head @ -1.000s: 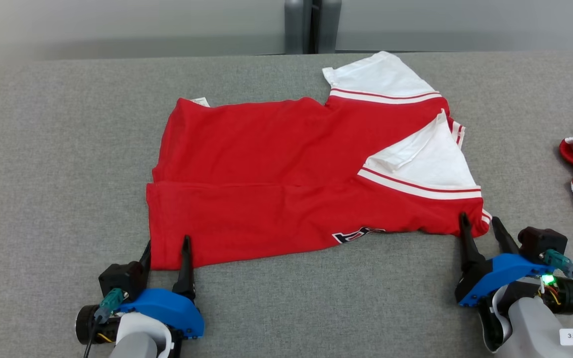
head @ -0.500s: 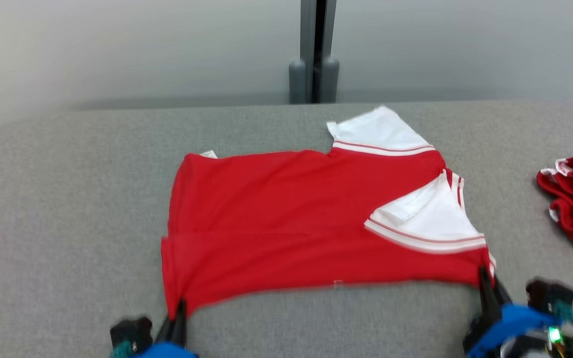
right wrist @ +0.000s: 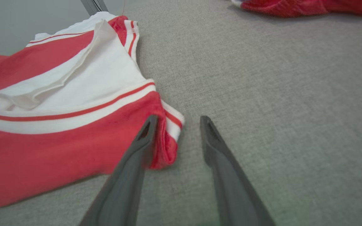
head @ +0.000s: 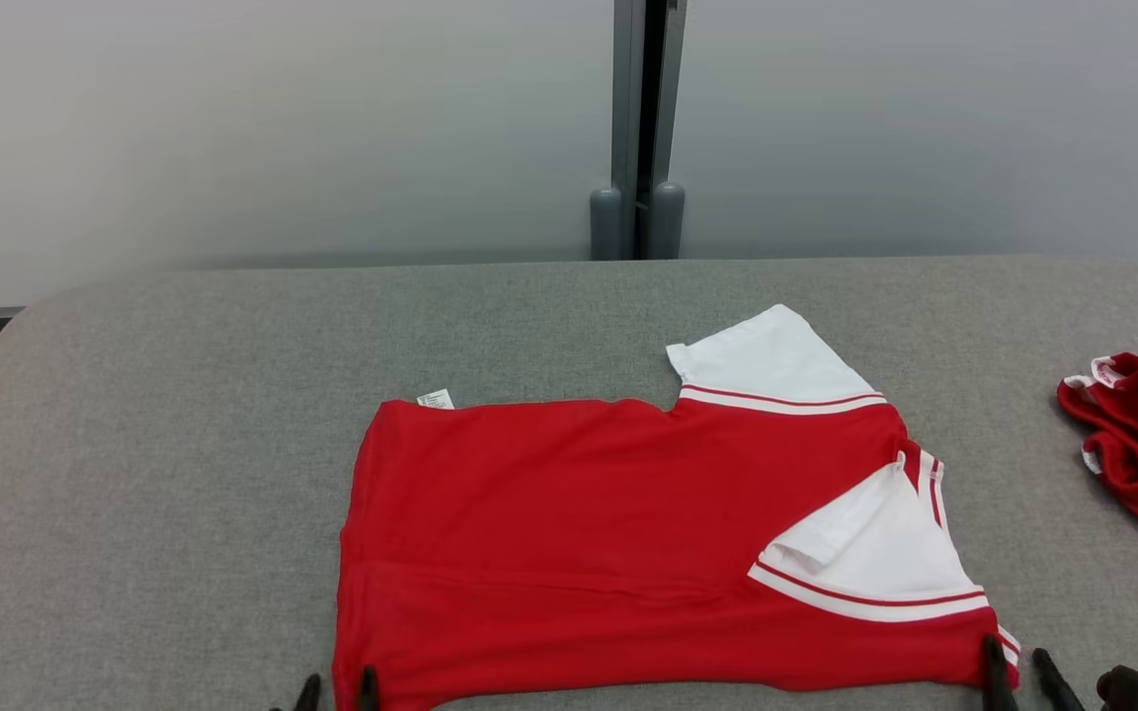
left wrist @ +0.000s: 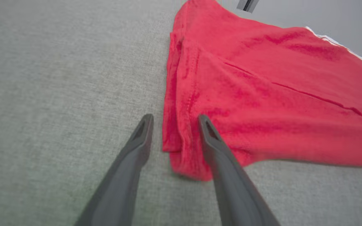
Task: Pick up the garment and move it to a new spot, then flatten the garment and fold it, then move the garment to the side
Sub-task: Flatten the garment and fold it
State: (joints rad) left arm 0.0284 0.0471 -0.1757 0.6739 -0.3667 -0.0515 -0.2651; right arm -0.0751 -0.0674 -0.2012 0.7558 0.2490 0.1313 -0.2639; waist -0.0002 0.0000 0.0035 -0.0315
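— Where is the garment [head: 628, 533] lying?
— Spread on the grey table [head: 184, 444], head view. Wrist views are adding detail: left gripper [left wrist: 175, 118] and right gripper [right wrist: 178, 119] are each standing parted astride a near corner, clamping nothing.

Red-and-white heap [head: 1137, 444] well right of the garment [head: 609, 553], clipped at the picture's edge, kind untellable.
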